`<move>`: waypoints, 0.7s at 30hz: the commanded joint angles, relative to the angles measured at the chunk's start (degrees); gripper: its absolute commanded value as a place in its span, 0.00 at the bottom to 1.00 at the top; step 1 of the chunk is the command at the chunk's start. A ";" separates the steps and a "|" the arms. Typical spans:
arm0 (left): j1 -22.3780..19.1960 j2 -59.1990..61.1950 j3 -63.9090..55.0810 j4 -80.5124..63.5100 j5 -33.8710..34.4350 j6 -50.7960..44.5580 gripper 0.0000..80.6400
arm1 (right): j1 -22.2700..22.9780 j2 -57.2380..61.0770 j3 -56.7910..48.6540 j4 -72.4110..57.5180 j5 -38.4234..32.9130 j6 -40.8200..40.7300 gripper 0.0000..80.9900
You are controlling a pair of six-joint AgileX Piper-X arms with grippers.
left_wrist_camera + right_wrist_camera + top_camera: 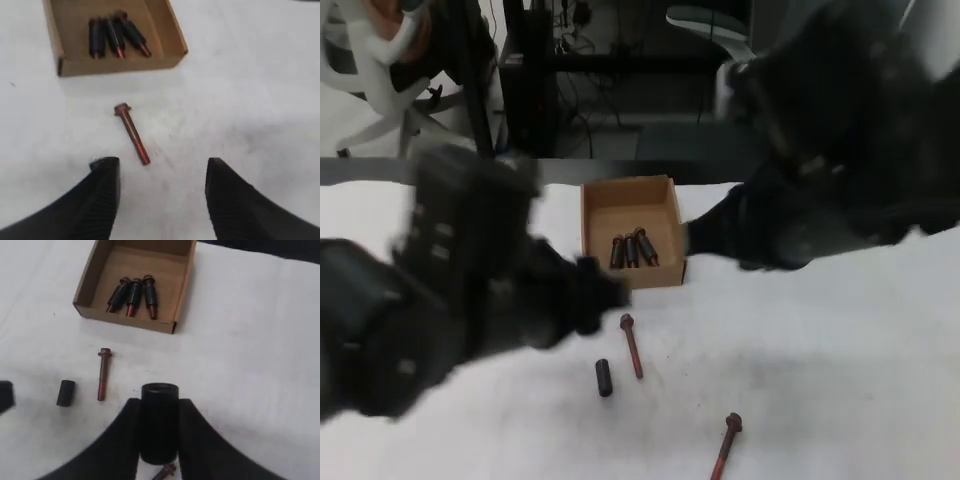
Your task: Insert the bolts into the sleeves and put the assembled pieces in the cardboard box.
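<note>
From the high view, the cardboard box point(598, 232) sits toward the far side of the white desk point(820, 350), and three assembled pieces point(632, 249) lie side by side on its floor. Nearer the camera, a loose bolt point(632, 346) lies on the desk with its head toward the box. A loose sleeve point(604, 377) lies just beside it, not touching. A second bolt point(726, 447) lies well apart at the near edge. The left arm point(440, 300) is a dark blur that ends close to the box's near corner, and the right arm point(820, 190) is a dark mass to the right of the box.

In the left wrist view, the left jaws stand wide open and hold nothing. The loose bolt point(132, 133) lies on the desk just ahead of them, its tip pointing into the gap and its head toward the box point(120, 65). The three assembled pieces point(116, 34) lie inside the box.

In the right wrist view, the right jaws are closed on a held sleeve point(159, 422), which stands upright between them with its open end up. The head of the second bolt point(165, 471) peeks out under it. Beyond, the loose bolt point(102, 375) and the loose sleeve point(65, 393) lie side by side and apart, and farther on is the box point(182, 290) with the assembled pieces point(131, 295)
</note>
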 commanded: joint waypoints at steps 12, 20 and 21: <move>-4.53 25.05 -13.38 3.90 -3.82 -6.24 0.61 | -0.33 -9.83 -0.33 5.50 2.03 -1.70 0.01; -3.73 31.34 -21.46 10.14 -5.84 -7.50 0.61 | -0.33 -11.43 -0.33 5.50 -0.92 -2.91 0.01; -3.61 32.32 -22.42 11.21 -5.81 -7.50 0.61 | -0.33 -11.43 -0.33 5.50 -1.72 -2.91 0.01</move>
